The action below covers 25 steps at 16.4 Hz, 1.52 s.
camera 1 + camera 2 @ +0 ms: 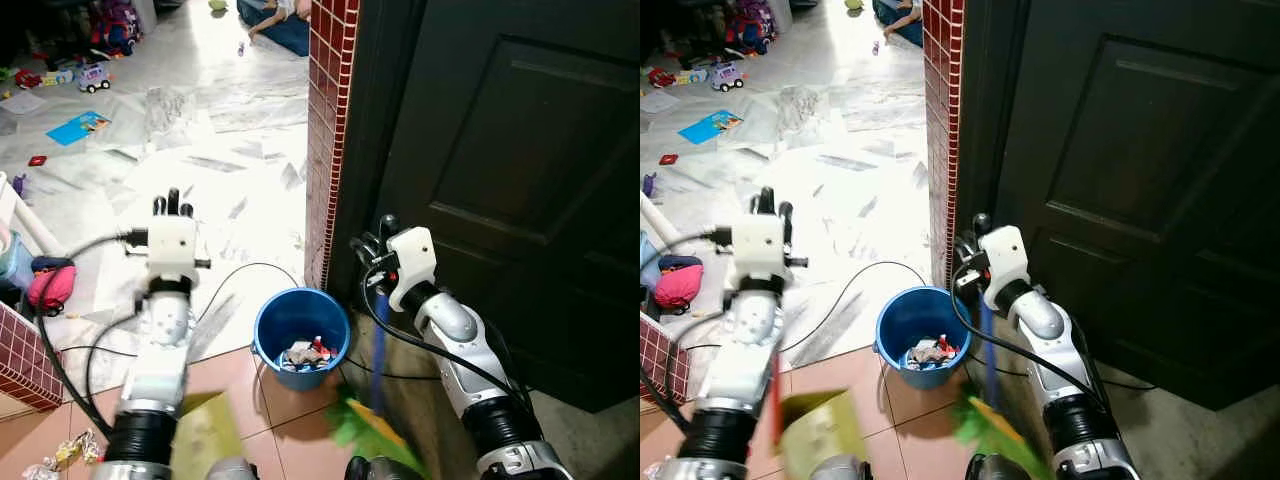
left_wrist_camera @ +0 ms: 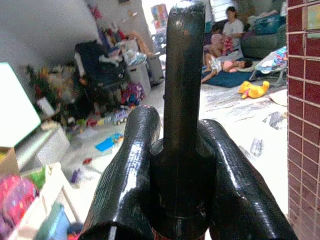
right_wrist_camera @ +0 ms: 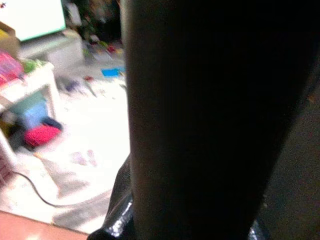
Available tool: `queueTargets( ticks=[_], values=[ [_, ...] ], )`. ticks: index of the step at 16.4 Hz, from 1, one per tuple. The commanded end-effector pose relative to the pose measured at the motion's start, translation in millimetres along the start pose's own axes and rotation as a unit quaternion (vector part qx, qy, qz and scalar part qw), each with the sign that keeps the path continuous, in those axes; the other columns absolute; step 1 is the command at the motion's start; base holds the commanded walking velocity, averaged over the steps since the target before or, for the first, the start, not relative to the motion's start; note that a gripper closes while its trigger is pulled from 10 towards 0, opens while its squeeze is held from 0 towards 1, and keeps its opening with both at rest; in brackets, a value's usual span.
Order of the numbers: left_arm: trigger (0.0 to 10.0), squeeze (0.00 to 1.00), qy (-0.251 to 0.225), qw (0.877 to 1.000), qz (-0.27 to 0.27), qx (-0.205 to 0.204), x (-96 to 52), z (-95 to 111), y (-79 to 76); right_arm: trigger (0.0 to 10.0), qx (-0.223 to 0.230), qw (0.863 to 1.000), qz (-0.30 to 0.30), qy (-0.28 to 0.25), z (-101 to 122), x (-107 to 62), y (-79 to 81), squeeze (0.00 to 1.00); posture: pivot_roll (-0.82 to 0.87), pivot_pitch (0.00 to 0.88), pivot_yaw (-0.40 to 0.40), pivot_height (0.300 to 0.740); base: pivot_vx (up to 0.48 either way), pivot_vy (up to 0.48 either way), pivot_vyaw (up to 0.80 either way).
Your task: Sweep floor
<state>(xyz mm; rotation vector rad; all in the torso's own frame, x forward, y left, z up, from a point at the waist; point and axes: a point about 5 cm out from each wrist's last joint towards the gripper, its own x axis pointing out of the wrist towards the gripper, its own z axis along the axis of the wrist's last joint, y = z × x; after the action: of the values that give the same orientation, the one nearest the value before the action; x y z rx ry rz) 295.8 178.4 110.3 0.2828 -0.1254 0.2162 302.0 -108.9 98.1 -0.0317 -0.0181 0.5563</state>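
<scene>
Floor (image 1: 240, 180) sweeping looks partly done: my blue plastic bucket (image 1: 300, 338) holds litter, scraps remain; left gripper (image 2: 182, 165) clenches a red handle (image 2: 184, 75), right gripper (image 1: 375, 252) a blue broomstick (image 1: 380, 345).

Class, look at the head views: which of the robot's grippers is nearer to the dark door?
Right. The right gripper sits close against the dark door, beside the red-tiled pillar. The left gripper is out over the white floor, across that pillar.

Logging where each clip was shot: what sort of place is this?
Most likely a lived-in family home, at a doorway into a living room: toys strewn on the marble floor, a dark wooden door, and a blue bucket of rubbish.
</scene>
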Motion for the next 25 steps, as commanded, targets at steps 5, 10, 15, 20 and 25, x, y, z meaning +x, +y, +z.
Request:
queueTargets(
  ticks=[5, 10, 15, 20, 25],
  values=[
    [10.0, 0.00, 0.014, 0.999, -0.006, -0.036, -13.3, -4.5, -15.4, 10.0, 0.042, 0.997, 0.013, -0.065, 27.9, 7.3, 9.8, 0.00, 0.02, 0.000, -0.012, 0.740, 0.000, 0.288, 0.00],
    [10.0, 0.00, 0.019, 0.998, -0.022, -0.047, -18.4, -5.1, -23.7, 10.0, 0.040, 0.998, 0.003, -0.057, 23.8, 3.5, 10.0, 0.00, 0.02, 0.000, -0.002, 0.740, 0.000, 0.480, 0.00],
    [10.0, 0.00, 0.024, 0.997, -0.045, -0.054, -18.6, -4.5, -31.2, 10.0, 0.030, 0.998, -0.023, -0.049, 18.4, 3.9, 9.2, 0.00, 0.02, 0.000, 0.009, 0.740, 0.000, 0.480, 0.00],
    [10.0, 0.00, 0.018, 0.997, -0.052, -0.062, -14.9, 2.1, -36.2, 10.0, 0.010, 0.998, -0.035, -0.050, 18.9, 5.3, 6.2, 0.00, 0.03, 0.000, 0.002, 0.740, 0.000, 0.480, 0.00],
    [10.0, 0.00, 0.004, 0.996, -0.064, -0.067, -16.0, 6.6, -40.0, 10.0, 0.003, 0.998, -0.038, -0.056, 20.2, 7.8, 6.1, 0.00, 0.03, 0.000, 0.003, 0.740, 0.000, 0.384, 0.74]
  ],
)
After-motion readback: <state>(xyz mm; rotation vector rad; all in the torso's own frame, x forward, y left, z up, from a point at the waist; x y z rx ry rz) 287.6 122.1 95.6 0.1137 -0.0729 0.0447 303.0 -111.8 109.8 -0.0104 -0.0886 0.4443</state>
